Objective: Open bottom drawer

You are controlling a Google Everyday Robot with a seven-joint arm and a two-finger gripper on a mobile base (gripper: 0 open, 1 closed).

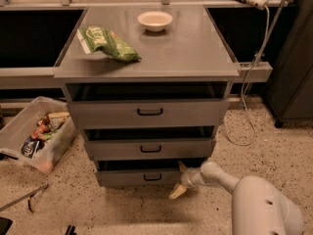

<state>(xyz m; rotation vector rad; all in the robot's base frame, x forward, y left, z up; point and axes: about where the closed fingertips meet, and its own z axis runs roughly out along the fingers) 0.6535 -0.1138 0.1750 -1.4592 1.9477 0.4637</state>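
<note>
The gripper (179,179) sits low at the right end of the bottom drawer (132,177), fingers (176,192) spread, 1 above its front and 1 below. Farther up, the tabletop (195,48) carries a green bag (108,42) and a bowl (155,20).

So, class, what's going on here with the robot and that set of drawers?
A robot arm is reaching down low towards the bottom drawer of a grey cabinet. Its end effector is at the right end of that drawer's front, just right of the black handle, with its fingers spread and not on the handle. A bowl and a green bag lie on top.
</note>
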